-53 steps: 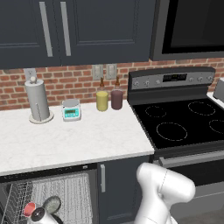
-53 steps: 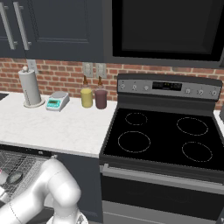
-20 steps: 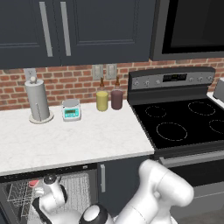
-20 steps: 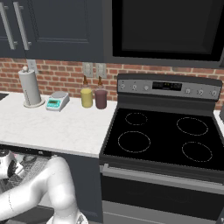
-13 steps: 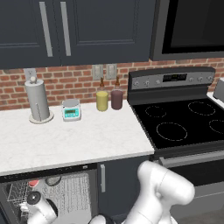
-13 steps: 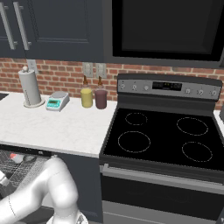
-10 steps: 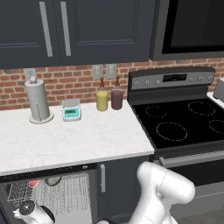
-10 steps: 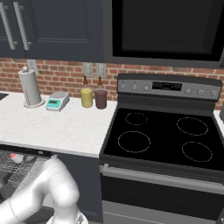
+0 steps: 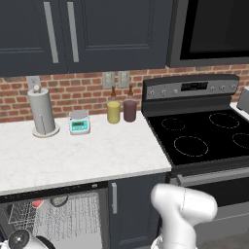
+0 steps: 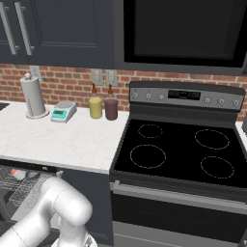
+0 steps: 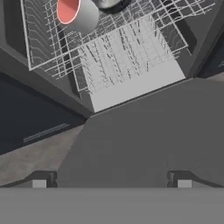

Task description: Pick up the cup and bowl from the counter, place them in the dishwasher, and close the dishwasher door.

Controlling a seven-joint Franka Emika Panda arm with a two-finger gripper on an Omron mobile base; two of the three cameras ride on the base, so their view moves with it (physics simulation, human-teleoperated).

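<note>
Cup (image 11: 78, 14) and bowl (image 11: 110, 4) lie in the rack beyond the empty, wide-apart gripper (image 11: 111, 183), so get under the dishwasher door (image 11: 140, 144) edge and swing it up squarely

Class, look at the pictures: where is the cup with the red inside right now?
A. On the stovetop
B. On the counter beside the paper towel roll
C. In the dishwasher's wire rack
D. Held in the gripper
C: the cup lies on its side in the dishwasher's wire rack, apart from the gripper.
</note>
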